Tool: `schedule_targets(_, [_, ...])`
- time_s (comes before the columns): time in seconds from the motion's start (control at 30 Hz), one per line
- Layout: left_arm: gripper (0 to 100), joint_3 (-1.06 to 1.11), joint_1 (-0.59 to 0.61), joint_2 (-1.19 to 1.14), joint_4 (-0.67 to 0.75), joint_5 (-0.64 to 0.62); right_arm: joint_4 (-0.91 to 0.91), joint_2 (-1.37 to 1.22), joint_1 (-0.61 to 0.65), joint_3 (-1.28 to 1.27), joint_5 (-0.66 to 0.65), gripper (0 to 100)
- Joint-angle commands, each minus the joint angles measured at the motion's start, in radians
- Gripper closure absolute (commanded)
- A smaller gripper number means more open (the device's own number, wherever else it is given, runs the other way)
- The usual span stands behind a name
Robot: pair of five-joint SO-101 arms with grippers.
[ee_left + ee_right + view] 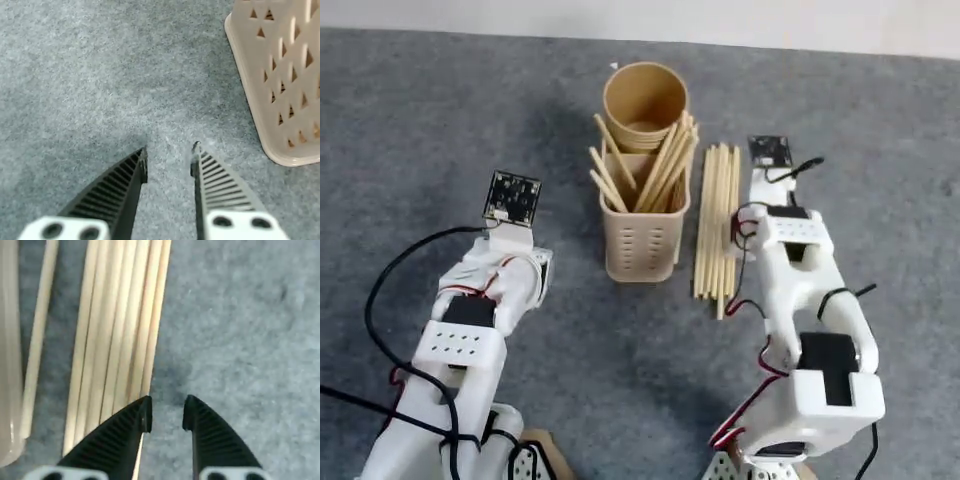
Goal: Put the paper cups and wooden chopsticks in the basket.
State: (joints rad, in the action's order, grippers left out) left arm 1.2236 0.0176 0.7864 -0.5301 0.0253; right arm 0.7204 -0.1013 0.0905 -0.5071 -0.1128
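A beige slotted basket stands in the middle of the grey carpet. Stacked paper cups sit in its far end, and several wooden chopsticks lean inside it. More loose chopsticks lie in a row on the carpet just right of the basket. My right gripper is open low over the carpet, one fingertip at the edge of that chopstick row, nothing between its fingers. My left gripper is open over bare carpet, with the basket's corner beside it.
One chopstick lies apart from the row, close to the basket wall. Both arms stretch from the near edge on either side of the basket. A pale strip runs along the far edge.
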Motion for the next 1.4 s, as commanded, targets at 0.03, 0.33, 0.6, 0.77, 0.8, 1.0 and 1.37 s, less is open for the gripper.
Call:
schedule_targets(0.03, [83, -0.004, -0.015, 0.016, 0.015, 0.011, -0.016, 0.008, 0.018, 0.007, -0.011, 88.5])
schedule_targets(0.33, [83, -0.004, -0.016, 0.016, 0.015, 0.011, -0.015, 0.012, 0.039, 0.001, -0.011, 88.5])
schedule_targets(0.6, [83, -0.004, -0.016, 0.016, 0.015, 0.011, -0.015, 0.018, 0.036, 0.007, -0.029, 88.5])
schedule_targets(0.77, [83, -0.004, -0.018, 0.016, 0.015, 0.011, -0.018, 0.116, 0.039, -0.004, -0.029, 88.5])
schedule_targets(0.8, [83, -0.004, -0.018, 0.016, 0.015, 0.011, -0.018, 0.119, 0.039, -0.01, -0.029, 88.5])
schedule_targets(1.0, [83, -0.004, -0.018, 0.016, 0.015, 0.011, -0.119, 0.12, 0.039, -0.113, -0.035, 88.5])
schedule_targets(1.37, [83, -0.004, -0.018, 0.016, 0.015, 0.011, -0.12, 0.139, 0.058, -0.131, -0.038, 88.5])
